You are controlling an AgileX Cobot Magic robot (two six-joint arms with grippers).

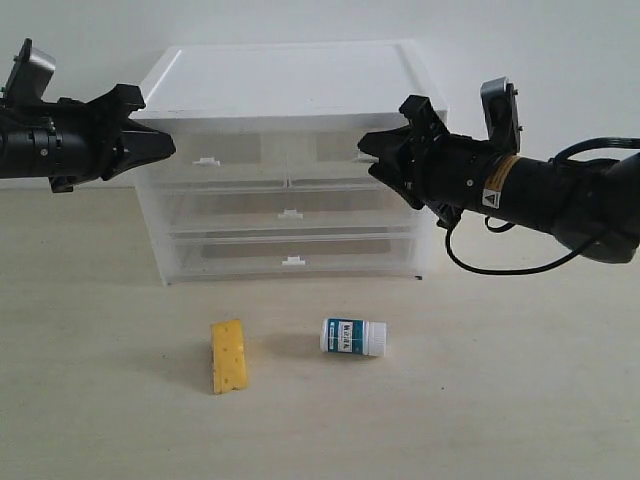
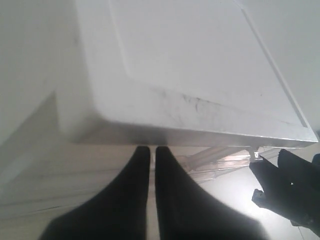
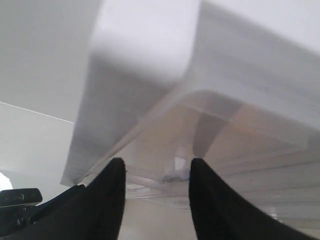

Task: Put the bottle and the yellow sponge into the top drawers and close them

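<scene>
**Light things near the desk's (image 1: 520, 410) front edge**

The yellow sponge (image 1: 229, 357) looks soft: pinch its broad faces. The bottle (image 1: 353, 336), stiff and smooth, could roll: grip across its body. Behind, the top drawers (image 1: 232, 150) are shut. Left hand (image 1: 165, 146) closed, empty; right hand (image 1: 368, 150) open.

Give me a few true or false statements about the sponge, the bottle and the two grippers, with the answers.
1. The yellow sponge lies on the table beside the bottle. True.
2. The bottle stands upright. False: it lies on its side.
3. The left gripper holds the sponge. False: it is shut on nothing, up by the cabinet.
4. The right gripper is open. True.
</scene>
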